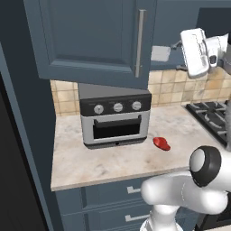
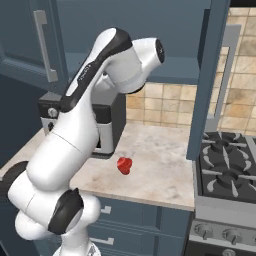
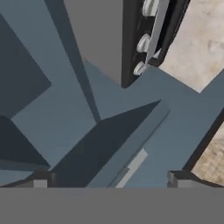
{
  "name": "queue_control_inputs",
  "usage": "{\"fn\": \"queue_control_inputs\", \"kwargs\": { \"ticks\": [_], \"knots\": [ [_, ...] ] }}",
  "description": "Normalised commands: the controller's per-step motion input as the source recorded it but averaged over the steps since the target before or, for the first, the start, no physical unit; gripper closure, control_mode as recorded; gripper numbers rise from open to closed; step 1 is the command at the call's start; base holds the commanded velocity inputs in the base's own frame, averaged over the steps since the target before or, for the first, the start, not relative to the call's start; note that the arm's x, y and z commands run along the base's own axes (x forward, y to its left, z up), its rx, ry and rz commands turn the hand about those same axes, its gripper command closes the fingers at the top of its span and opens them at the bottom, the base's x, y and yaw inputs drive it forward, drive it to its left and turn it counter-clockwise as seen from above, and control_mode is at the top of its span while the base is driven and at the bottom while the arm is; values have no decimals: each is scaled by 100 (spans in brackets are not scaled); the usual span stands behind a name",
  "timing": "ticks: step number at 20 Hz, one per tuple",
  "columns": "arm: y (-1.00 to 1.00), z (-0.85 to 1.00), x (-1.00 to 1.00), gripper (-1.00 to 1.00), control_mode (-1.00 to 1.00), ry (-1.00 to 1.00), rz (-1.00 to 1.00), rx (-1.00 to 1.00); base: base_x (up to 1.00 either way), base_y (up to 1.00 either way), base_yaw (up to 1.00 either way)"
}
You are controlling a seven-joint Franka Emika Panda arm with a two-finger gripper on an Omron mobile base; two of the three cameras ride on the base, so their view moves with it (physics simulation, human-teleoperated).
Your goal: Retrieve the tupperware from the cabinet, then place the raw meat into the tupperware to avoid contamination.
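The cabinet (image 1: 90, 36) hangs above the counter with its left door partly open, while its right door (image 2: 207, 75) stands swung open. The pale tupperware (image 1: 160, 53) sits on the low shelf inside, just right of the left door's handle. My gripper (image 1: 178, 56) hovers high in front of the open half, close to the right of the tupperware and apart from it, open and empty. In the hand view its fingertips (image 3: 41, 183) stand wide apart against the blue cabinet panels. The raw meat (image 1: 161, 143), also seen as the red lump (image 2: 125, 165), lies on the counter.
A grey toaster oven (image 1: 115, 118) stands on the marble counter (image 1: 103, 160) under the cabinet, left of the meat. A gas stove (image 2: 230, 170) adjoins the counter on the right. Blue drawers (image 1: 113, 198) run below.
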Motion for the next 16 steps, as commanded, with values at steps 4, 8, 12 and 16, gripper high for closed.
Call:
{"fn": "queue_control_inputs", "kwargs": {
  "ticks": [4, 8, 12, 16],
  "knots": [
    [20, 0, 50, -100, -100, 22, 22, 1, 0, 0, 0],
    [35, 0, 34, -100, -100, 21, 27, 0, 0, 0, 0],
    [42, -3, 20, -100, -100, 23, 30, 0, 0, 0, 0],
    [42, 0, 17, -100, -100, 16, 29, 1, 0, 0, 0]
  ]
}}
